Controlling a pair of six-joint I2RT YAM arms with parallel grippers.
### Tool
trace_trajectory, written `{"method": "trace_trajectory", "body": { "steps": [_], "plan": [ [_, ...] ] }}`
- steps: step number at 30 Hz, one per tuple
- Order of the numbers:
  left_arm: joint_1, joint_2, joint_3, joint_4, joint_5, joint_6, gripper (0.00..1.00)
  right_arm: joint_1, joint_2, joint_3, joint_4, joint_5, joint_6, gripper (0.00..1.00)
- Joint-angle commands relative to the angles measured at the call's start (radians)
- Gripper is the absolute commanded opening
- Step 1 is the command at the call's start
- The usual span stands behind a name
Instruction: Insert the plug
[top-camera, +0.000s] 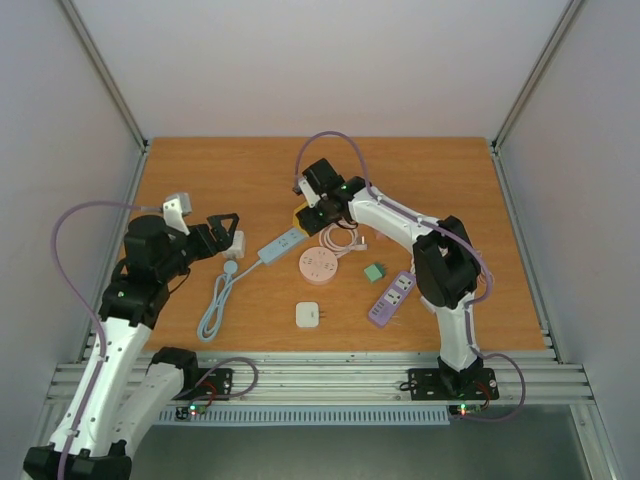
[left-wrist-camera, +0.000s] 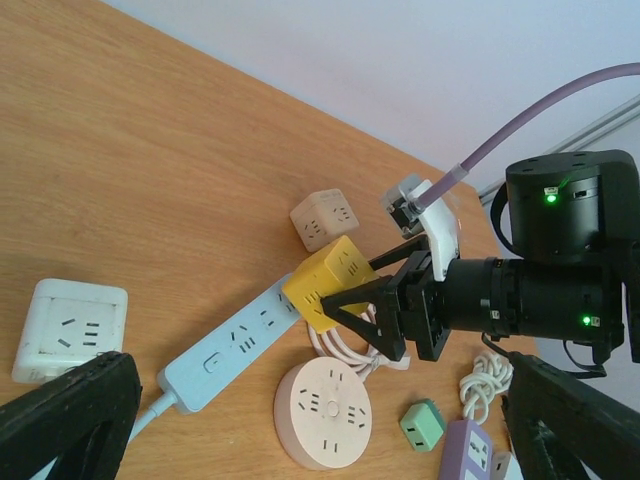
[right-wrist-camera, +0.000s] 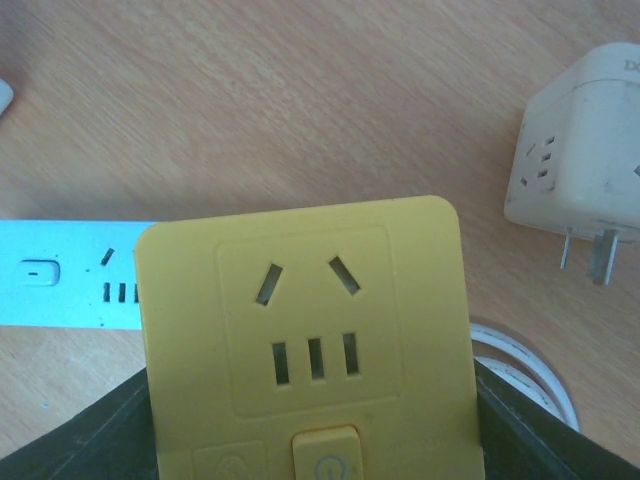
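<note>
Yellow cube plug (left-wrist-camera: 315, 275) held at the blue strip's (top-camera: 281, 245) far end
Near to far on the bench (top-camera: 200, 170): white adapter (top-camera: 308, 314), purple strip (top-camera: 392, 298), green cube (top-camera: 374, 272), round pink socket (top-camera: 318, 266); left fingers (left-wrist-camera: 60, 420) wide open, empty, by a second white adapter (left-wrist-camera: 70, 330); right fingers (left-wrist-camera: 385, 315) clamped on the plug; one beige cube (left-wrist-camera: 325, 219) beyond.

I'm seeing soft, even light washing the counter (top-camera: 200, 180), shadows falling faint; the close yellow socket cube (right-wrist-camera: 310, 300) is blurring slightly.
</note>
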Motion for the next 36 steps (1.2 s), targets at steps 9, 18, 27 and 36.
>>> {"method": "trace_trajectory", "body": {
  "steps": [9,18,27,36],
  "plan": [
    [-0.001,0.034,0.014,0.034,-0.006,0.028,0.99,-0.009,0.051,0.043,0.014,-0.03,-0.039,0.58],
    [-0.001,0.054,0.021,0.038,-0.006,0.033,0.99,-0.009,0.071,0.053,-0.004,-0.046,-0.057,0.58],
    [-0.001,0.065,0.017,0.037,-0.008,0.041,0.99,-0.008,0.111,0.046,-0.054,-0.044,-0.094,0.59],
    [-0.001,0.08,0.02,0.041,-0.012,0.048,0.99,0.025,0.145,-0.017,-0.031,0.084,-0.133,0.59]
  ]
}}
